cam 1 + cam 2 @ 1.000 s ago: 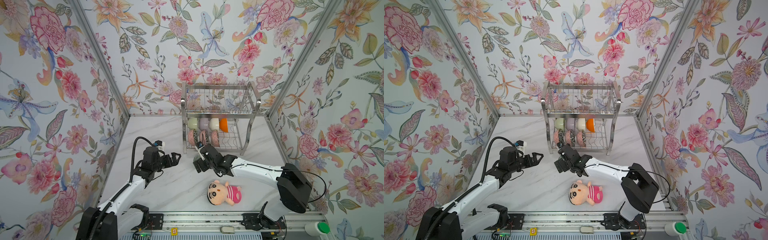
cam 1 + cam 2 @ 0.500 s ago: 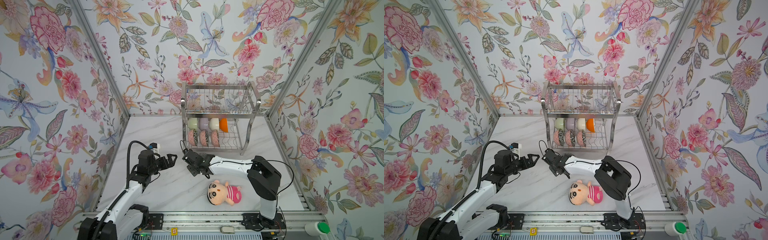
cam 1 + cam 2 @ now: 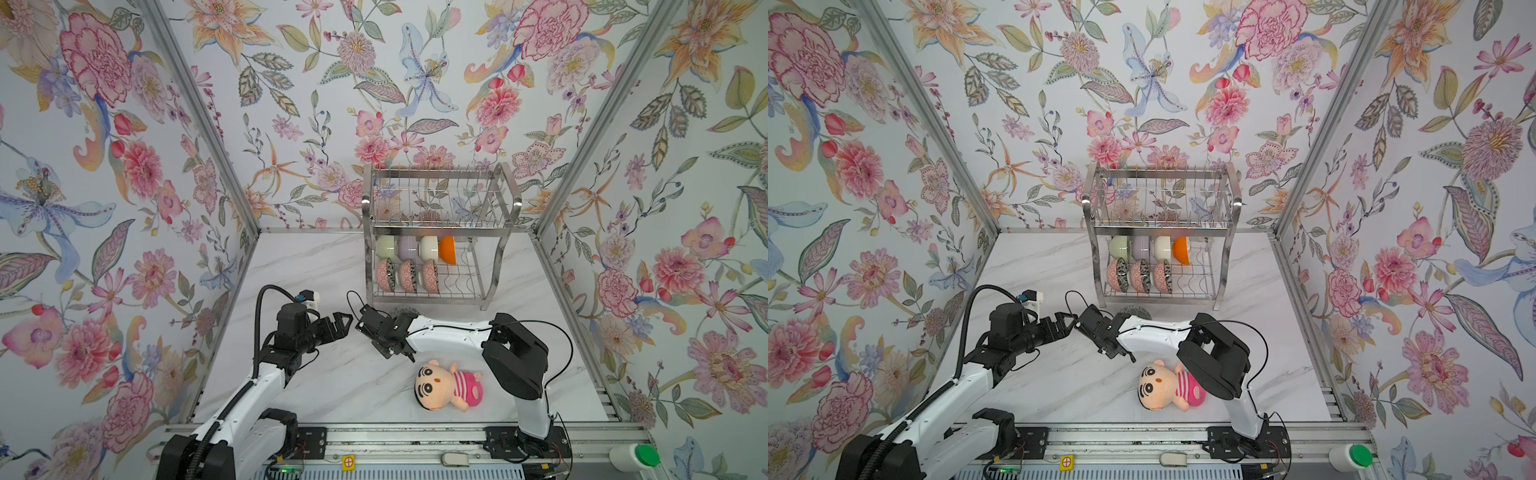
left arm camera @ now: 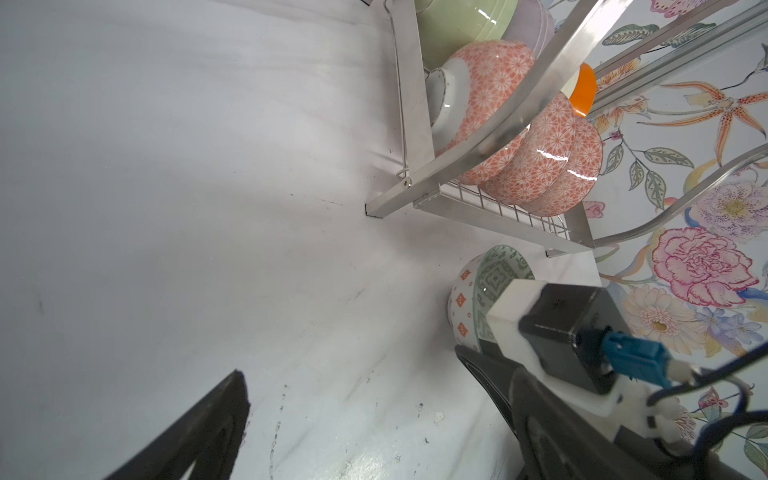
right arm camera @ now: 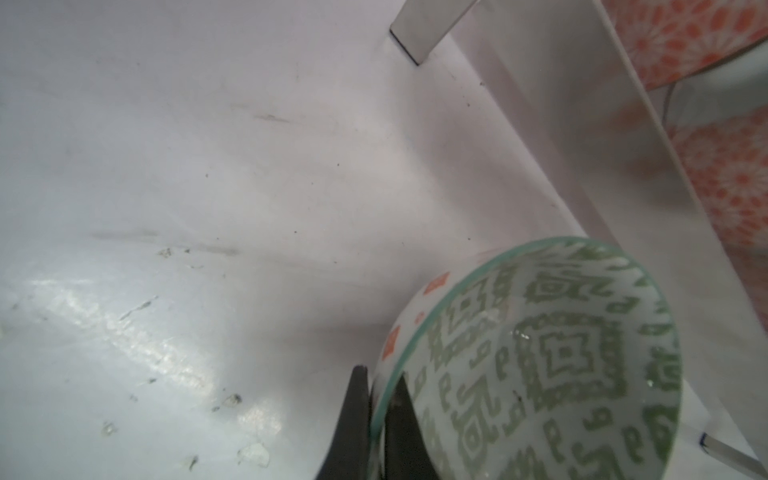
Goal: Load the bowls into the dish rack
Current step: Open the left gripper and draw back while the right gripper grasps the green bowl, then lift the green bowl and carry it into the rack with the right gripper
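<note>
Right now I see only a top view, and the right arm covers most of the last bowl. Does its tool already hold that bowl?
Observer: Yes. In the right wrist view the right tool is shut on the rim of the green-patterned bowl, one finger inside, one outside.
Operator: Is it lifted?
Observer: It seems not. In the left wrist view its base rests on the table, in front of the dish rack.
Operator: Does it match the racked ones?
Observer: Not outside: white with orange diamonds; the three racked patterned bowls are densely orange-flowered.
</note>
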Robot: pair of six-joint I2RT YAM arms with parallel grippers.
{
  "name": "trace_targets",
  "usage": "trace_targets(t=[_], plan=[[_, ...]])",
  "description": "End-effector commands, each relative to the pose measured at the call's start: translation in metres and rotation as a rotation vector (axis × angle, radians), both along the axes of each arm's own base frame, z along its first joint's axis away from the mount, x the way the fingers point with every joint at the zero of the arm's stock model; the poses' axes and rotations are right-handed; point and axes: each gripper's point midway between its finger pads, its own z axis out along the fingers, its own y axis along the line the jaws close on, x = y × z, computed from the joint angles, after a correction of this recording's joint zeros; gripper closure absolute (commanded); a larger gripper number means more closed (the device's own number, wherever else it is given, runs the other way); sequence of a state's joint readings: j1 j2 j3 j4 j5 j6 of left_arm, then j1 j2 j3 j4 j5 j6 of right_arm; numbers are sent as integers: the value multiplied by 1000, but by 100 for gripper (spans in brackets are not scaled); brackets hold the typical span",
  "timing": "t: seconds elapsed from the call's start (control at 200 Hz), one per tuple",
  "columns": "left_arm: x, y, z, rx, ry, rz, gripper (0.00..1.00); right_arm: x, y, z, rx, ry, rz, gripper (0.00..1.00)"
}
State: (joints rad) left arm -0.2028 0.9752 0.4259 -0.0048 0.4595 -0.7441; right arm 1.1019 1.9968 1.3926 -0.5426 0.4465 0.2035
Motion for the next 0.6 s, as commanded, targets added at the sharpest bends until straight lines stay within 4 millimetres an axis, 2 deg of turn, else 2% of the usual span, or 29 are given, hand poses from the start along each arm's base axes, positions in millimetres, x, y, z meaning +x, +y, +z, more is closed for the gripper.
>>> trace_targets(t=[0.0, 0.18, 0.295, 0.41, 0.596], plan=[[-1, 9, -1, 49, -6, 15, 1, 4, 3, 31, 69, -27, 2, 100], [-3, 2, 2, 23, -22, 2, 1, 5, 14, 76, 336, -13, 44, 100], [-3, -9, 9, 4, -55, -19, 1, 8, 10, 109, 524, -14, 63, 100], [-2, -29, 19, -2, -99, -55, 0, 10, -4, 135, 693, -1, 72, 100], [1, -74, 38, 19, -169, -136, 1, 24, -42, 172, 946, -9, 13, 100]])
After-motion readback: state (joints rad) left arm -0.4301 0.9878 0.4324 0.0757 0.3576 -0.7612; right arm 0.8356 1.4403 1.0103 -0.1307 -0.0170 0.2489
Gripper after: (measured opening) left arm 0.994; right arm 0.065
